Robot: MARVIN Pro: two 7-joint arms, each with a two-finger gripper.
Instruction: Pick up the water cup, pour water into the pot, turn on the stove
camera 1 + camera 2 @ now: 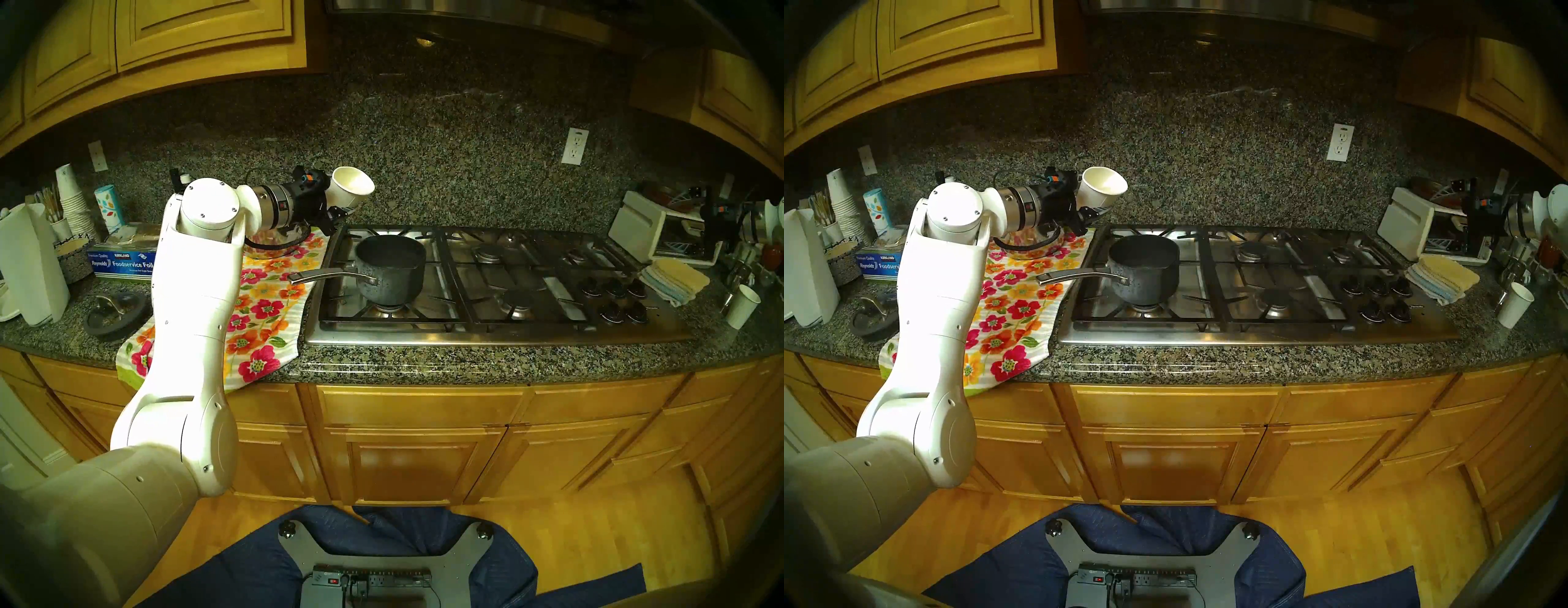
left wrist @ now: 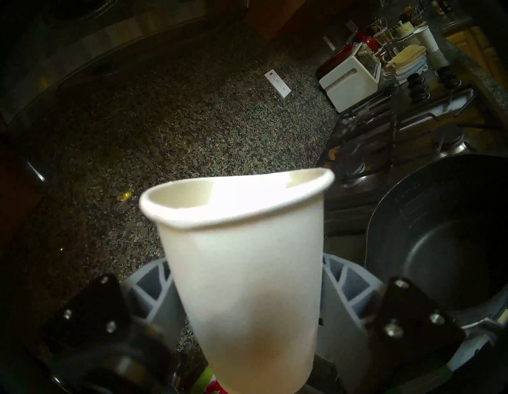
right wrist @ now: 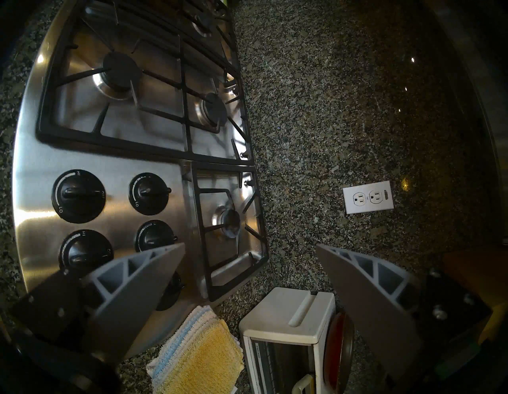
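My left gripper (image 1: 337,204) is shut on the white water cup (image 1: 351,187), holding it in the air over the stove's back-left corner. The cup is tilted, its mouth facing right and slightly up, and its inside shows plain white. In the left wrist view the cup (image 2: 242,261) fills the middle between the grey fingers (image 2: 154,289), with the pot (image 2: 439,247) to its right. The dark speckled pot (image 1: 390,267) sits on the front-left burner, handle pointing left. The steel stove (image 1: 509,333) has black knobs (image 1: 615,297) at its right. My right gripper (image 3: 250,253) stands open above those knobs (image 3: 79,195) and the toaster.
A floral towel (image 1: 263,305) lies left of the stove under my left arm. A foil box (image 1: 123,261), a stack of cups (image 1: 74,204) and a black lid (image 1: 114,314) sit further left. A white toaster oven (image 1: 653,229), folded cloths (image 1: 674,280) and a small paper cup (image 1: 742,305) stand on the right.
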